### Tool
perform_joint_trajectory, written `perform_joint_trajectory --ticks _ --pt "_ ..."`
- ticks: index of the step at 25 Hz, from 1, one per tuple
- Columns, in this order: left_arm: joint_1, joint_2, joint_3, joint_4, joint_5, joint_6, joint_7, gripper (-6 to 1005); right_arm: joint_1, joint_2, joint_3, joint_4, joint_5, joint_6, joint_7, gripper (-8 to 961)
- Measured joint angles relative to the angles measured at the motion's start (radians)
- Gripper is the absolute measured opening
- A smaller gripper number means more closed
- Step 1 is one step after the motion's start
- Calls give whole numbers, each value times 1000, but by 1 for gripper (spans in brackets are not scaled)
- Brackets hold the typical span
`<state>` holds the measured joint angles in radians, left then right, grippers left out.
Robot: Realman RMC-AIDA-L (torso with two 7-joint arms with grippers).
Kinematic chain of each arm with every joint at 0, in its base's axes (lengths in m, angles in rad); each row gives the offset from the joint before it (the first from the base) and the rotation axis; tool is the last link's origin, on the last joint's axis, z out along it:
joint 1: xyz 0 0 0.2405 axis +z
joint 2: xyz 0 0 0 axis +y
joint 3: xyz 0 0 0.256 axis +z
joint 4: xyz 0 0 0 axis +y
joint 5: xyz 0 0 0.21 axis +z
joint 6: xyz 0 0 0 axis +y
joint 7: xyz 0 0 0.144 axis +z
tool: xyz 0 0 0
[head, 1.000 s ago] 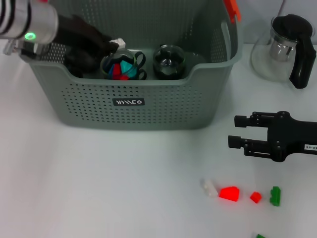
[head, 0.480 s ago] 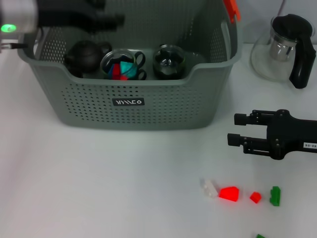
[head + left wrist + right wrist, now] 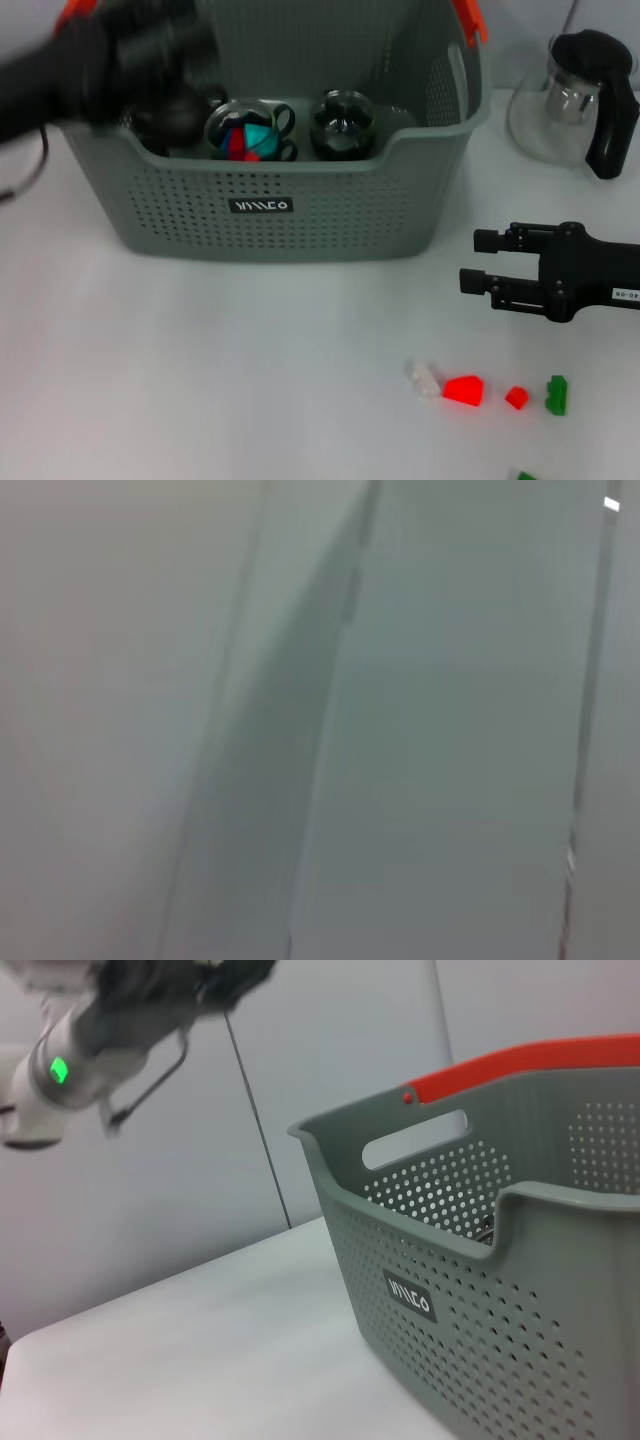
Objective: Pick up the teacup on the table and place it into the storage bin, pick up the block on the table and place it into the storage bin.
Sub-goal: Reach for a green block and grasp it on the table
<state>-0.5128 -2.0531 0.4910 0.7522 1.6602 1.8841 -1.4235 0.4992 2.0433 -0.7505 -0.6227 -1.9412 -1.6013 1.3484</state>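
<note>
Hanging over the left rear corner of the storage bin (image 3: 300, 215), my left gripper (image 3: 150, 45) is only a dark smear in the head view, and I cannot tell whether it is spread or pressed together; its wrist camera gives nothing but pale flat surfaces. My right gripper (image 3: 485, 262) rests low over the white table (image 3: 200, 370) on the right, well apart from the bin, its two black fingers (image 3: 492, 241) spread with nothing between them. Inside the bin, along the front wall, stand a dark round teapot (image 3: 172, 120), a glass teacup (image 3: 245, 130) with red and teal blocks in it, and a second dark glass cup (image 3: 342, 122). On the table in front of my right gripper lie small blocks in a row: a clear block (image 3: 424, 379), a larger red block (image 3: 463, 390), a small red block (image 3: 516, 398) and a green block (image 3: 556, 395). A glass pitcher with a black handle (image 3: 575, 95) stands beside the bin's right rear corner. My right wrist camera shows the bin's perforated wall, label and orange handle clip (image 3: 520, 1065).
</note>
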Motion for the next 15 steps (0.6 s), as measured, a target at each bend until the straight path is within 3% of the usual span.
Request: perform_joint_trajectory --ticks 6,10,15 --pt "104 -58 55 -16 239 -2 294 632 0 2 0 1 -1 0 0 649" --pt "132 -71 61 -53 372 -48 410 631 -3 2 0 1 -4 -7 0 648" --pt "139 -86 57 -92 411 -94 483 630 -12 0 -9 -10 -30 -33 -5 647"
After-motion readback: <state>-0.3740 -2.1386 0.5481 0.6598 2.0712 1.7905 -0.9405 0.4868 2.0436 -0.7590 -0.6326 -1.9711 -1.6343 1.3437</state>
